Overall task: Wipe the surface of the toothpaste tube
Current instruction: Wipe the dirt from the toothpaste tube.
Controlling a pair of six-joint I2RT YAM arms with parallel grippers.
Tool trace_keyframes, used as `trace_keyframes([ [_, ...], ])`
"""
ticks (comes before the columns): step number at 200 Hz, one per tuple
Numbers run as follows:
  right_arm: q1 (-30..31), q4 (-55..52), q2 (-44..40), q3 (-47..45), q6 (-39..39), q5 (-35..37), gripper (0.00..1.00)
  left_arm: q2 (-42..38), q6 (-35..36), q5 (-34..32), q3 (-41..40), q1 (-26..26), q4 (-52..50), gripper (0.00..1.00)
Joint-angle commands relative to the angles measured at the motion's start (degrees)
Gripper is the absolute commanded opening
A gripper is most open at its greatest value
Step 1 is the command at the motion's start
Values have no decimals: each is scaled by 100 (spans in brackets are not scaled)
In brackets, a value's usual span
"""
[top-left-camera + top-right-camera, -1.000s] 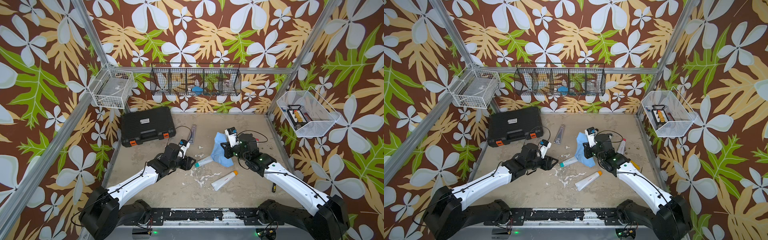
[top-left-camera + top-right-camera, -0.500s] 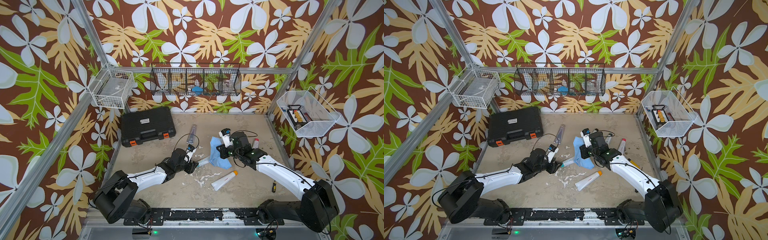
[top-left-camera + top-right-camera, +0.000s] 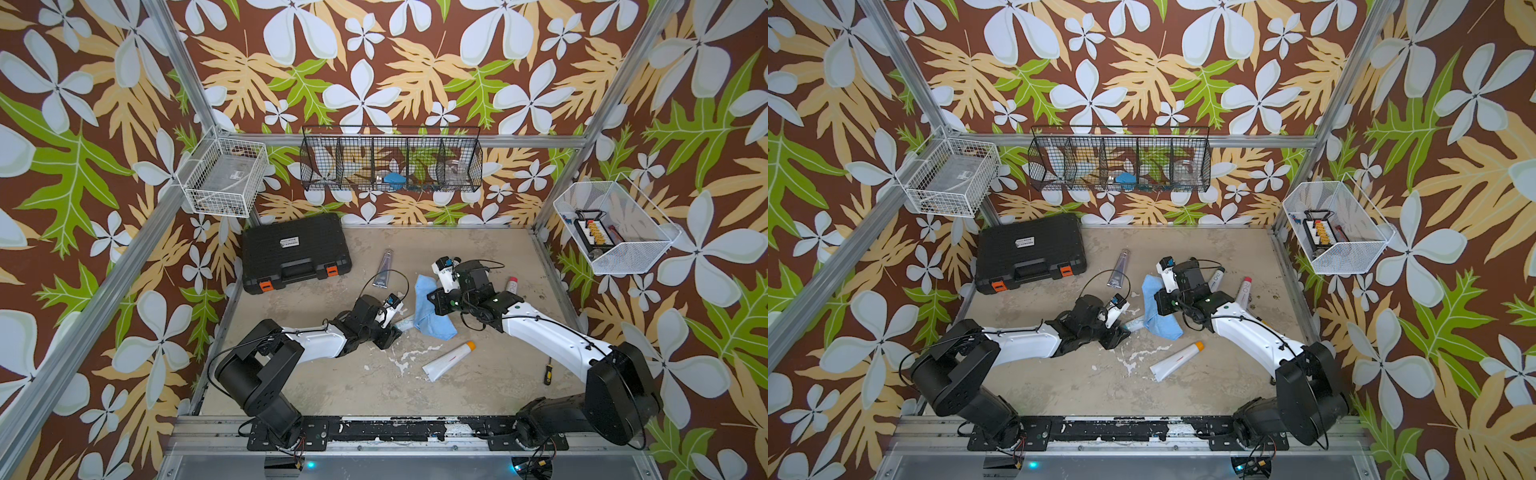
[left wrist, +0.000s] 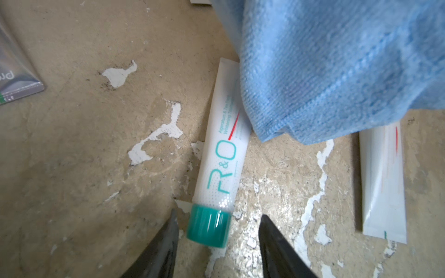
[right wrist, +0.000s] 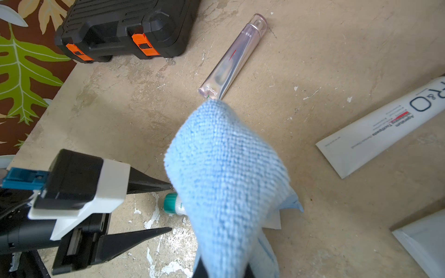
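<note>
Left end effector parted, right clamped

Shows a white tube with a teal cap and teal "R&O" lettering, lying flat in the lower middle of the left wrist frame, cap toward the bottom edge and far end in view beside the cloth. Places the tube near the centre of both top views, only its cap end poking out leftward from under the cloth. Shows the cloth as a light blue, crumpled microfibre rag filling the upper right of the left wrist frame and the middle of the right wrist frame, overlapping only the right edge of the tube's tail half in the left wrist frame; cannot tell whether it presses on it.
</note>
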Motion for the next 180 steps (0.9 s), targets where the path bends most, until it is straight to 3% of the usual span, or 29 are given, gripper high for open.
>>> trace_keyframes([
  [1, 7, 149, 55, 1, 47, -228, 0, 141, 154, 3, 115, 2, -83, 56],
  [64, -1, 420, 153, -184, 361, -340, 0, 276, 290, -65, 179, 3, -219, 49],
  [103, 2, 847, 462, -288, 624, -792, 0, 393, 311, -82, 253, 2, -275, 45],
  [180, 145, 1131, 1190, -217, 802, -1333, 0, 496, 351, -73, 335, 3, -277, 30],
])
